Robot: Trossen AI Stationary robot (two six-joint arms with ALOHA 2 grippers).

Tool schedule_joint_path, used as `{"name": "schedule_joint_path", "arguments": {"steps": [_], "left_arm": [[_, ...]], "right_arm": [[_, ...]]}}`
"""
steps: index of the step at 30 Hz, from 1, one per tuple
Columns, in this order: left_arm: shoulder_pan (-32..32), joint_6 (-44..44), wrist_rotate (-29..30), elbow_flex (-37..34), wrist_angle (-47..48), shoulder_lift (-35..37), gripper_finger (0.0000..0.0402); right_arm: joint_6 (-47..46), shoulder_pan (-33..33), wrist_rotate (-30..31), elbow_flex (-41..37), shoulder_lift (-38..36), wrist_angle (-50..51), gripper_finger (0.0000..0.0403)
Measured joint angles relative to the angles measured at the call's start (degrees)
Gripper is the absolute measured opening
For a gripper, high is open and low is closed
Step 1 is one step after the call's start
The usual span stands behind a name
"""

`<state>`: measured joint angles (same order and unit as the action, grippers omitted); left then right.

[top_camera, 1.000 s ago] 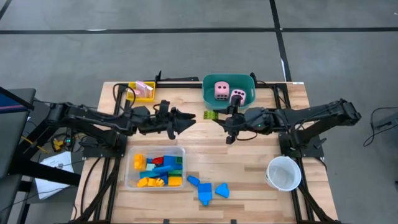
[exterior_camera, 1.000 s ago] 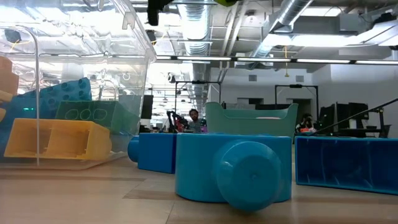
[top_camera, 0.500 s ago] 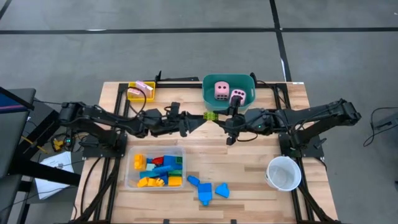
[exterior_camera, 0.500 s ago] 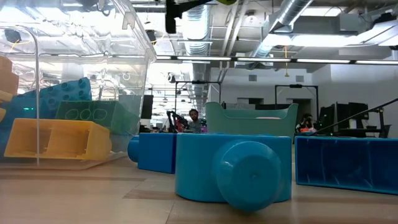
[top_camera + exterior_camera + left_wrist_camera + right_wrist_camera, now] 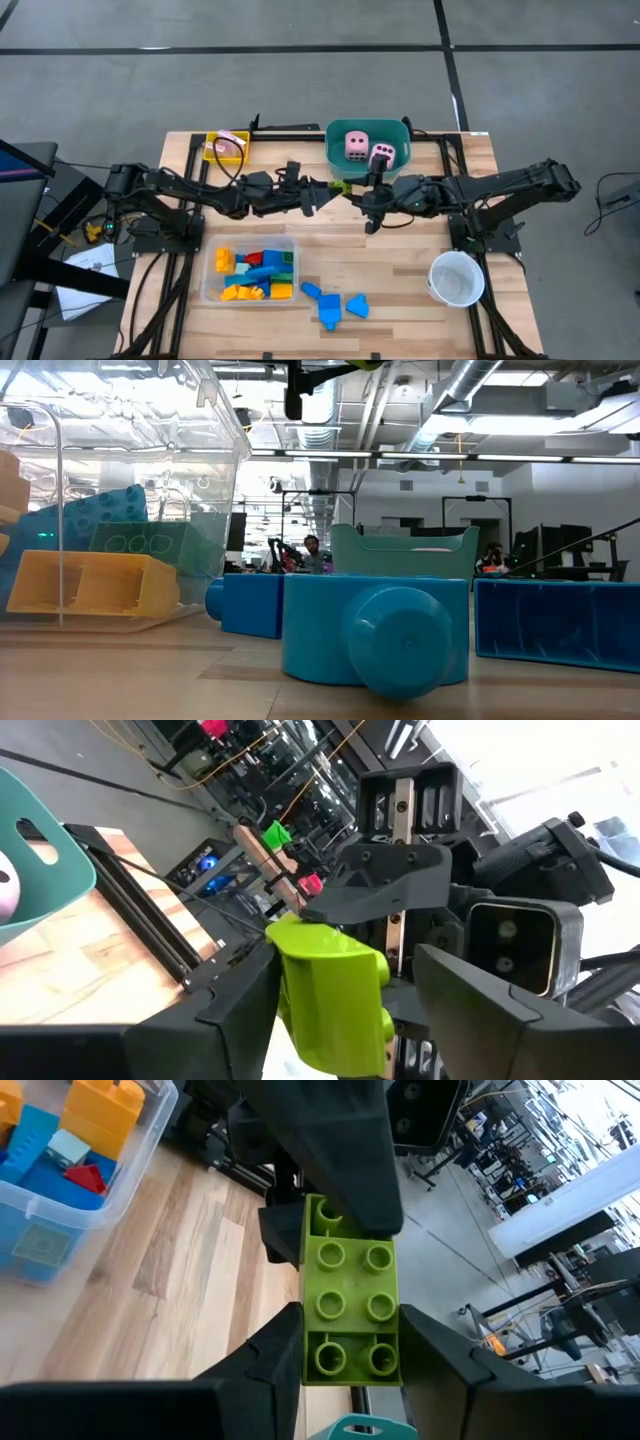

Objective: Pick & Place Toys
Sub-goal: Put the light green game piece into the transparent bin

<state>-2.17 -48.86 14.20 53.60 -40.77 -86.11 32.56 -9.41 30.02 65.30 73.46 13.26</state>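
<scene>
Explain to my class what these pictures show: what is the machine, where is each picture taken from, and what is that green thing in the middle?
It is a robot with two dark arms at a wooden table. One picture looks straight down, one sits at table height, and one comes from each wrist. The right gripper holds a green block above the table; the left gripper has its fingers on either side of the same block, as if to take it over, though a firm grip is not visible. On the table: a teal tub with two pink dice, a clear tray of coloured blocks, loose blue blocks, a white cup and a yellow tray.
</scene>
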Motion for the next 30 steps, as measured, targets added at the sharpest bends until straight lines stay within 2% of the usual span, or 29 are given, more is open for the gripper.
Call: {"name": "schedule_joint_path", "arguments": {"steps": [7,14,24,26,30], "left_arm": [[-0.04,-0.04,-0.07,0.04,1.69,0.04,0.0183],[-0.02,-0.24,0.26,0.02,2.64,0.04,0.009],[0.0,0.52,0.92,0.02,2.88,0.13,0.0091],[0.0,0.85,0.98,0.02,5.25,0.68,0.0091],[0.33,0.92,0.18,0.02,12.46,3.21,0.0091]], "right_arm": [[0.03,0.02,0.01,0.01,0.01,-0.14,0.0128],[0.68,-0.38,0.18,0.0,0.01,-0.23,0.0148],[0.41,-3.39,0.0,0.02,-0.21,-3.59,0.0215],[-0.21,-3.97,0.22,0.75,-0.33,-3.64,0.0223],[-1.07,-5.18,4.47,3.21,-0.77,-2.14,0.0229]]}}
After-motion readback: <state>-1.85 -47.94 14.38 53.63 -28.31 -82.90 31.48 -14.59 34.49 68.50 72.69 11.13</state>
